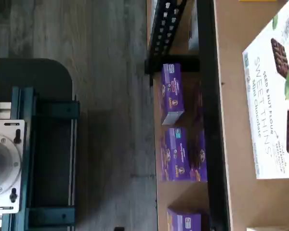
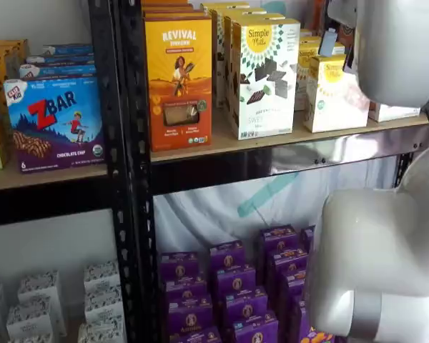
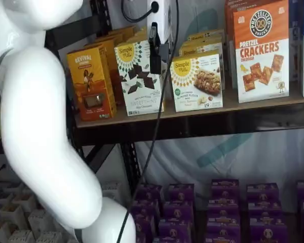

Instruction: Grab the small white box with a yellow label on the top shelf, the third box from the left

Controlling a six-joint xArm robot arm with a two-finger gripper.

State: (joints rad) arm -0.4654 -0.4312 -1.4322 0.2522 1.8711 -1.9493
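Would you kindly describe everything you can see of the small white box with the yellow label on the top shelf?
The small white box is a short cardboard-looking carton with a yellow sunburst logo reading Simple Mills, a yellow top edge, a small teal dot and a picture of baked pieces. It stands upright and closed on the top shelf, front facing out, between the taller white box and the orange cracker box. Similar cartons are lined up behind it. The hand hangs in front of the taller box, not touching the small one.
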